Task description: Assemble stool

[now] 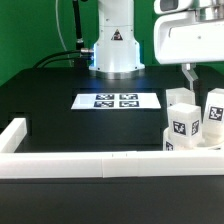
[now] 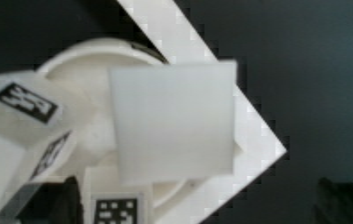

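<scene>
A: Stool parts [image 1: 190, 125] clustered at the border rail [image 1: 80, 165] corner, exterior view's right. Fingers [image 1: 187, 72]?
B: Above them; gripper open. Risk: descending off-centre topples a leg [image 1: 181, 122].

The black table [image 1: 60, 105] lies open across its middle and the exterior view's left — only the flat marker board [image 1: 117, 101] sits there. The rail [image 1: 80, 165] walls the near edge. At the exterior view's right, legs [image 1: 182, 120] crowd the corner, with the gripper [image 1: 195, 72] just above them.
</scene>
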`<action>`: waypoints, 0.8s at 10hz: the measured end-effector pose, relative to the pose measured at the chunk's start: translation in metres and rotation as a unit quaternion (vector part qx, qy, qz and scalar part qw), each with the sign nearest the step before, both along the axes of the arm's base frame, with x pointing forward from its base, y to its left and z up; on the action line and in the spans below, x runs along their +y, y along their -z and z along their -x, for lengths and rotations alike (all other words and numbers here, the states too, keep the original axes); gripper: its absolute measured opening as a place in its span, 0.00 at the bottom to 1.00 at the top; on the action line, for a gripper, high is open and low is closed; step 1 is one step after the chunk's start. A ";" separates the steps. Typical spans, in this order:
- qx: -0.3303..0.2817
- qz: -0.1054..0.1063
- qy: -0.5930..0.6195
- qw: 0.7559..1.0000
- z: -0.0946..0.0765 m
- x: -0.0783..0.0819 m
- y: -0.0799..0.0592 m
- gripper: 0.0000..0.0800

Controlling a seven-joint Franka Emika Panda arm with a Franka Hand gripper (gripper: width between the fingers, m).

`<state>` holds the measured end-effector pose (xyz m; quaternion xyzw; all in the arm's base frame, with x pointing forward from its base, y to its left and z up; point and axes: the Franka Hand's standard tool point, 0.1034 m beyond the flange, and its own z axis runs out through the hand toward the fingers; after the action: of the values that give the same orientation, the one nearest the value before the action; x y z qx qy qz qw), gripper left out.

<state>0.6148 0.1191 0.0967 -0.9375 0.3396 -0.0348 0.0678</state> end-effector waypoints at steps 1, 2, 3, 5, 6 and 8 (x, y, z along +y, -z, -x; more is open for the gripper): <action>0.005 0.002 0.003 1.000 0.002 -0.001 0.007 0.81; 0.008 0.003 0.010 1.000 0.003 -0.001 0.009 0.81; 0.010 0.002 0.016 1.000 0.005 0.002 0.011 0.81; 0.020 -0.002 0.041 0.999 0.008 0.007 0.014 0.81; 0.019 -0.002 0.042 0.999 0.007 0.006 0.014 0.81; 0.021 -0.004 0.058 0.998 0.007 0.006 0.014 0.68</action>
<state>0.6076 0.1248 0.0827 -0.9164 0.3950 -0.0177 0.0620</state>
